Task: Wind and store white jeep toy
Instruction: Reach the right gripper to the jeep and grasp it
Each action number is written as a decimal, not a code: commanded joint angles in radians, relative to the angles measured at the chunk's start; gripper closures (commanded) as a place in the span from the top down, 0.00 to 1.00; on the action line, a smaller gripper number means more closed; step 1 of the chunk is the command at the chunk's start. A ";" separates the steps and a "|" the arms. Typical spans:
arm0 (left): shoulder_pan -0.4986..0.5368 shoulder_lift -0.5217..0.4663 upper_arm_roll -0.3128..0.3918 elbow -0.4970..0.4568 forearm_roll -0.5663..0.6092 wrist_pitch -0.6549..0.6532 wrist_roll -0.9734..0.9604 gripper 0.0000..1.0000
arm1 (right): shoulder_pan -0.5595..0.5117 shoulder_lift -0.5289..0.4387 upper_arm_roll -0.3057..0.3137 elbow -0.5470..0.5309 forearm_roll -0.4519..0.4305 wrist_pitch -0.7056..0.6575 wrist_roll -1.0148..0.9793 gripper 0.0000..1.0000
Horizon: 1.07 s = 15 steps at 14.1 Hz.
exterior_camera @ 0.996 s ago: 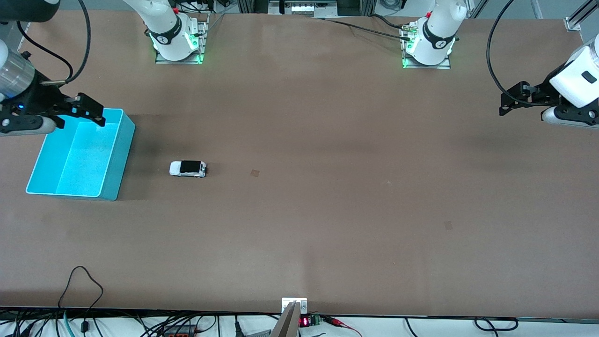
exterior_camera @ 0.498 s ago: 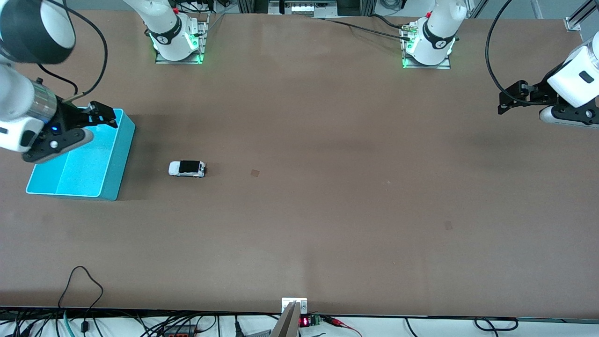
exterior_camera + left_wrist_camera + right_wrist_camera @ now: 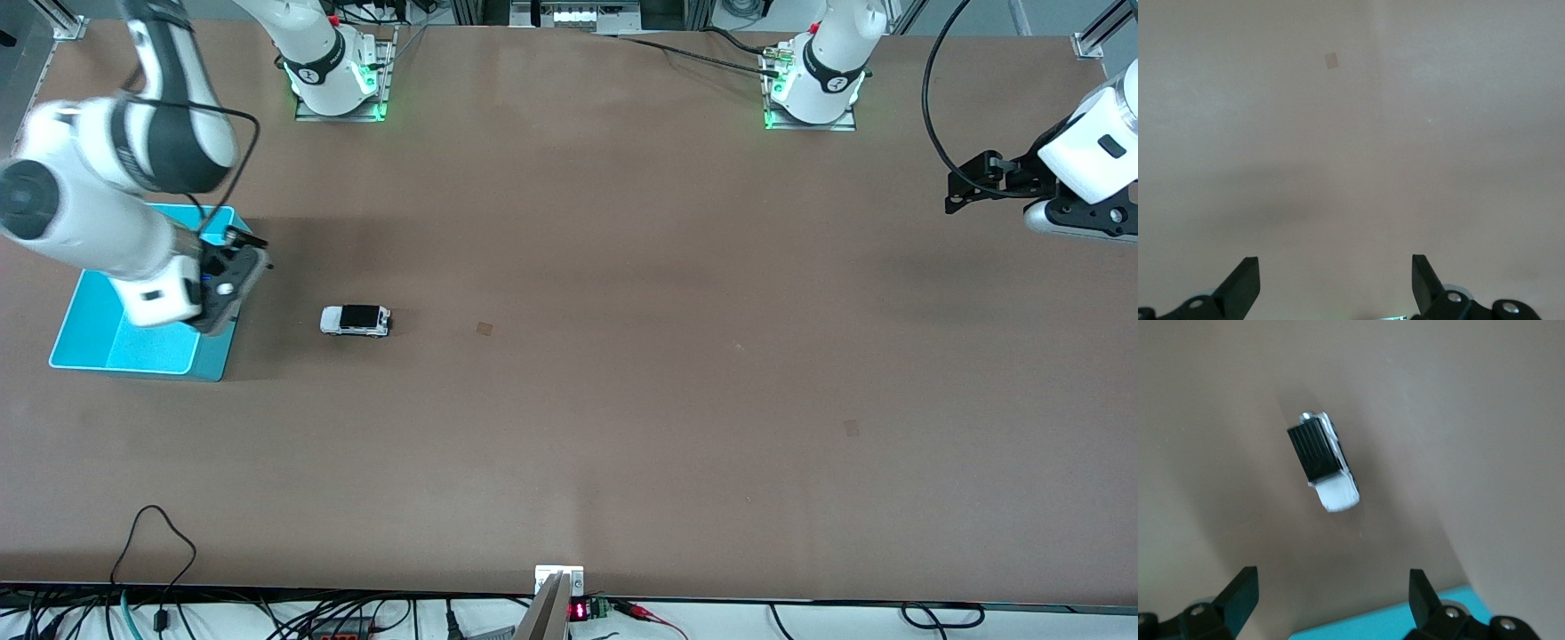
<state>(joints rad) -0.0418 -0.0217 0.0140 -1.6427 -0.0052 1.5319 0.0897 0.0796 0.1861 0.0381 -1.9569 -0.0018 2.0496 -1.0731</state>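
My right gripper [image 3: 253,253] hangs with its fingers [image 3: 1238,593] spread wide and empty over the wall of the turquoise bin [image 3: 89,351] that faces the toy car [image 3: 356,320]. The car sits on its wheels on the brown table [image 3: 622,400], near the bin and apart from it. My left gripper [image 3: 965,191] waits, spread and empty, over the table's other end.

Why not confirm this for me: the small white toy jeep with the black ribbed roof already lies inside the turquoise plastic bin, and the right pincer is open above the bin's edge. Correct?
Not quite. The small white toy jeep with the black ribbed roof stands on the brown table beside the turquoise plastic bin, not inside it, as the front view shows. The rest holds: the right pincer is open above the bin's edge.
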 commanded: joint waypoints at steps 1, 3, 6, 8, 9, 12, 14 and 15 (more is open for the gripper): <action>-0.010 -0.003 0.001 0.017 0.022 -0.013 -0.010 1.00 | 0.063 0.005 0.000 -0.106 -0.004 0.122 -0.074 1.00; -0.010 -0.001 0.001 0.018 0.022 -0.013 -0.010 1.00 | 0.092 0.035 0.000 -0.137 -0.004 0.216 -0.135 1.00; -0.010 -0.001 0.003 0.017 0.022 -0.015 -0.010 1.00 | 0.089 0.101 0.000 -0.169 -0.004 0.369 -0.226 1.00; -0.012 -0.001 0.001 0.018 0.022 -0.015 -0.010 1.00 | 0.086 0.136 0.000 -0.175 -0.004 0.418 -0.229 1.00; -0.012 -0.001 0.001 0.018 0.022 -0.016 -0.010 1.00 | 0.086 0.154 0.000 -0.174 -0.004 0.435 -0.229 1.00; -0.012 -0.001 0.003 0.018 0.022 -0.018 -0.010 1.00 | 0.089 0.196 0.000 -0.181 -0.004 0.477 -0.231 1.00; -0.012 -0.001 0.003 0.018 0.022 -0.018 -0.010 1.00 | 0.089 0.200 0.000 -0.206 -0.004 0.516 -0.229 1.00; -0.012 -0.001 0.003 0.018 0.022 -0.018 -0.010 1.00 | 0.089 0.203 0.000 -0.227 -0.004 0.549 -0.231 1.00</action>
<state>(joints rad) -0.0420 -0.0217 0.0134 -1.6415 -0.0052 1.5319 0.0896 0.1719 0.3970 0.0352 -2.1401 -0.0021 2.5439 -1.2854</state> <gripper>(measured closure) 0.000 0.000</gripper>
